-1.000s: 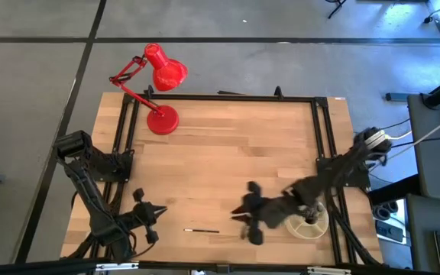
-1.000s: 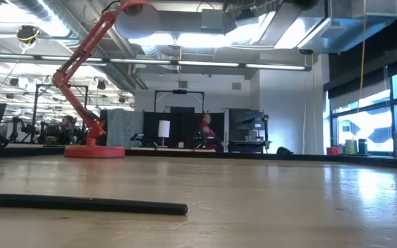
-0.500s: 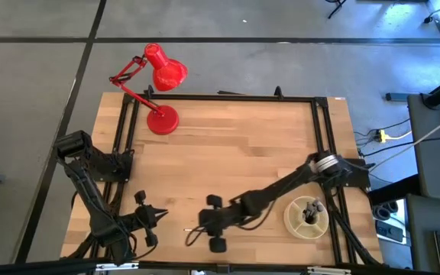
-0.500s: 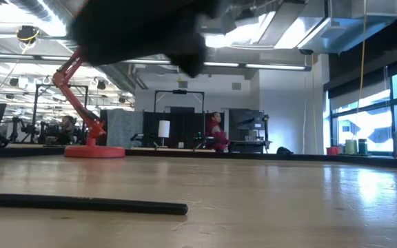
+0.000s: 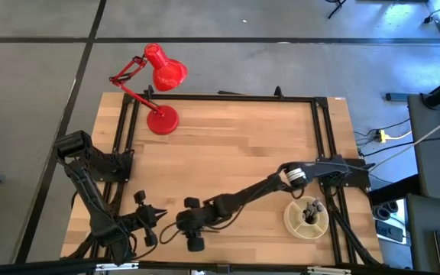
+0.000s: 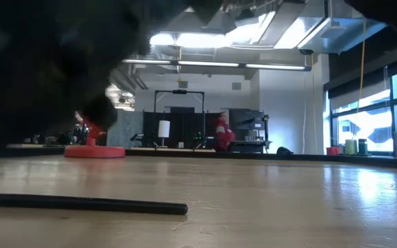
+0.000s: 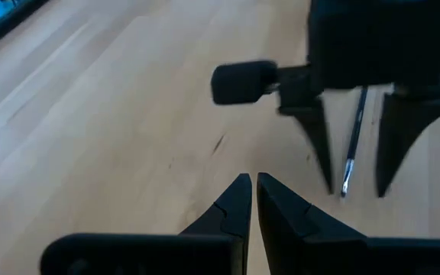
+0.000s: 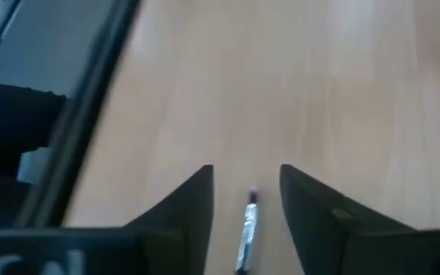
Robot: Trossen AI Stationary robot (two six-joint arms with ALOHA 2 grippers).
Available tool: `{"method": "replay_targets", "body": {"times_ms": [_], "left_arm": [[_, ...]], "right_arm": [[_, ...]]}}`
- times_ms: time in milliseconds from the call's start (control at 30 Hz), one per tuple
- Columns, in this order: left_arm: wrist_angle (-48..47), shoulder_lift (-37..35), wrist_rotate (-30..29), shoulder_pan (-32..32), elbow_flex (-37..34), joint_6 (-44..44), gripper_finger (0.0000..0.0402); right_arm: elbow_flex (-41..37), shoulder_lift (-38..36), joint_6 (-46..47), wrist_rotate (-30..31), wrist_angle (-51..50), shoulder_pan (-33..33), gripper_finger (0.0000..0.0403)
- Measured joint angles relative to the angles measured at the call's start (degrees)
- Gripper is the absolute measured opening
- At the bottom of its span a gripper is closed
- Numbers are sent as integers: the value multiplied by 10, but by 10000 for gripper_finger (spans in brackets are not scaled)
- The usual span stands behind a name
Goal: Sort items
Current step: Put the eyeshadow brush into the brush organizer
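One thin black makeup brush (image 6: 81, 202) lies flat on the wooden table near its near edge. In the left wrist view the brush (image 7: 354, 141) shows a silver ferrule. My right gripper (image 5: 180, 228) is open and low over it. One finger stands on each side of the brush's ferrule end (image 8: 247, 221), and I see no touch. In the high view the gripper hides most of the brush. My left gripper (image 7: 250, 187) is shut and empty, just left of the brush. Several more brushes (image 5: 308, 210) stand in the round cream dish (image 5: 292, 223).
A red desk lamp (image 5: 161, 99) stands at the table's far left corner. A black frame (image 5: 220, 98) runs along the table's edges. My right arm (image 5: 258, 191) stretches across the near half of the table. Bare wood lies in the middle and far part.
My right gripper has gone from beside the cream dish toward the table's left edge, along the near edge. It has come down over the lone brush, and its fingers now straddle it. The brush has lain still.
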Motion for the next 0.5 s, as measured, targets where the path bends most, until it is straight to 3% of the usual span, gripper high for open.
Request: {"method": "replay_targets", "body": {"times_ms": [133,267,367,500], "left_arm": [[-3,0,16,0,0,0,20],[-5,0,16,0,0,-1,20],[-5,0,16,0,0,0,20],[-6,0,16,0,0,-1,20]], "right_arm": [[14,27,-3,-4,-8,-6,174],[16,34,-11,-3,-16,-5,170],[17,35,-11,1,-28,-4,138],[18,38,-47,17,-42,6,66]]}}
